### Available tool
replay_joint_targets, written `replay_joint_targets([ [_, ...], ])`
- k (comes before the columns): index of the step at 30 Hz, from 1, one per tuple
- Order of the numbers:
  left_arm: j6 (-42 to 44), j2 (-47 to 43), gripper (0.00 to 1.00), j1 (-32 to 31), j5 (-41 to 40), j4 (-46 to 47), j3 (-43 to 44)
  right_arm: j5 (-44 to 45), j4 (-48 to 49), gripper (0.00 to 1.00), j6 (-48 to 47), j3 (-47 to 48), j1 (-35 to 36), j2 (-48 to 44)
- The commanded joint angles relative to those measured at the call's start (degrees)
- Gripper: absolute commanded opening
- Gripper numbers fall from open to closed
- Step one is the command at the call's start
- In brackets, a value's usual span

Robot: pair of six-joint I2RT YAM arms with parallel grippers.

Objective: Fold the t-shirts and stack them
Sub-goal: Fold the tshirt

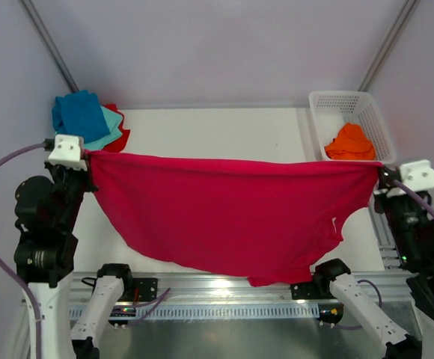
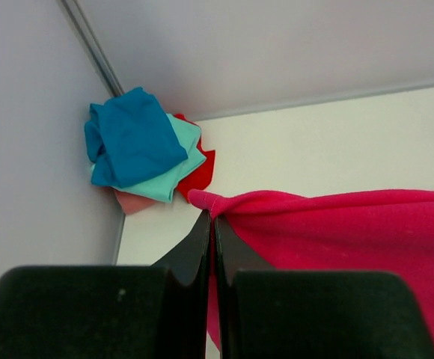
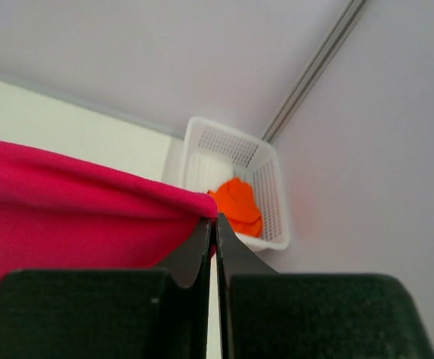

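Two top corners of the crimson t-shirt [image 1: 232,213] were clamped, one in the left gripper [image 1: 88,155] and one in the right gripper [image 1: 379,168], and the cloth hung stretched between them over the white worktop [image 1: 217,134]. A small white mark near its right hem was too small to read. Pale lilac walls enclosed the worktop: a blue t-shirt [image 1: 78,114] topped a teal t-shirt [image 1: 111,123] and a red t-shirt [image 1: 118,136] in the far left corner — an orange t-shirt [image 1: 350,142] lay in the white basket [image 1: 374,112] at the far right.
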Motion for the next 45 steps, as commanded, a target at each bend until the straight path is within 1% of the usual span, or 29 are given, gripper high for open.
replay_joint_targets([
  [1, -0.5, 5.8, 0.0, 0.8, -0.2, 7.7, -2.2, 7.8, 5.3, 0.03, -1.3, -8.3, 1.4, 3.4],
  [5, 0.4, 10.9, 0.0, 0.8, 0.9, 10.5, -2.3, 5.5, 8.4, 0.03, -1.1, -13.2, 1.6, 6.4],
  [7, 1.1, 13.4, 0.0, 0.8, 3.8, 12.0, -2.5, 5.1, 9.3, 0.03, -1.3, -15.5, 1.6, 8.8],
  [13, 1.4, 19.2, 0.0, 0.8, 6.7, 14.1, -3.2, 5.0, 14.0, 0.03, -2.8, -19.5, 1.6, 14.5],
  [16, 2.5, 21.6, 0.0, 0.8, 9.0, 17.5, -5.2, 4.8, 17.4, 0.03, -3.7, -20.7, 1.4, 19.5],
  [19, 2.0, 24.3, 0.0, 0.8, 9.1, 19.3, -6.5, 4.1, 20.5, 0.03, -4.0, -21.6, 0.7, 22.7],
  [23, 1.1, 28.2, 0.0, 0.8, 9.5, 22.3, -7.8, 3.0, 25.0, 0.03, -4.0, -22.6, -0.3, 29.3],
  [26, 0.6, 30.9, 0.0, 0.8, 9.2, 26.4, -9.3, 2.3, 29.2, 0.03, -4.0, -23.1, -1.6, 32.8],
  [29, 0.8, 34.4, 0.0, 0.8, 7.6, 30.8, -10.6, 1.8, 33.6, 0.03, -4.5, -22.6, -3.4, 38.6],
  [31, 1.7, 38.1, 0.0, 0.8, 6.4, 34.5, -11.2, 2.0, 37.1, 0.03, -4.7, -20.9, -4.3, 44.1],
  [33, 2.3, 41.5, 0.0, 0.7, 5.6, 36.7, -11.1, 2.1, 38.0, 0.03, -4.2, -17.2, -6.0, 48.5],
  [34, 2.7, 45.1, 0.0, 0.7, 4.2, 38.2, -10.7, 2.0, 38.2, 0.03, -3.8, -15.7, -6.4, 52.9],
  [36, 3.1, 48.7, 0.0, 0.7, 2.9, 39.7, -9.3, 1.5, 38.6, 0.03, -2.6, -11.8, -7.5, 57.1],
  [37, 3.0, 52.2, 0.0, 0.7, 2.2, 42.1, -8.1, 1.6, 39.9, 0.03, -2.6, -10.8, -7.8, 60.6],
  [38, 2.9, 53.9, 0.0, 0.7, 1.7, 43.0, -7.4, 1.9, 40.5, 0.03, -2.8, -9.9, -7.8, 62.2],
  [40, 2.9, 57.6, 0.0, 0.7, 1.7, 43.9, -4.0, 2.6, 41.6, 0.03, -2.8, -6.5, -8.1, 67.1],
  [41, 2.5, 61.1, 0.0, 0.7, -0.2, 44.6, -2.6, 2.6, 41.7, 0.03, -2.6, -5.2, -8.2, 68.8],
  [43, 1.8, 64.7, 0.0, 0.7, -0.4, 44.7, 1.9, 2.9, 42.0, 0.03, -2.1, -1.4, -8.5, 71.9],
  [45, 1.4, 70.1, 0.0, 0.7, -0.5, 44.9, 4.8, 3.5, 42.6, 0.03, -1.9, 1.9, -8.6, 76.3],
])
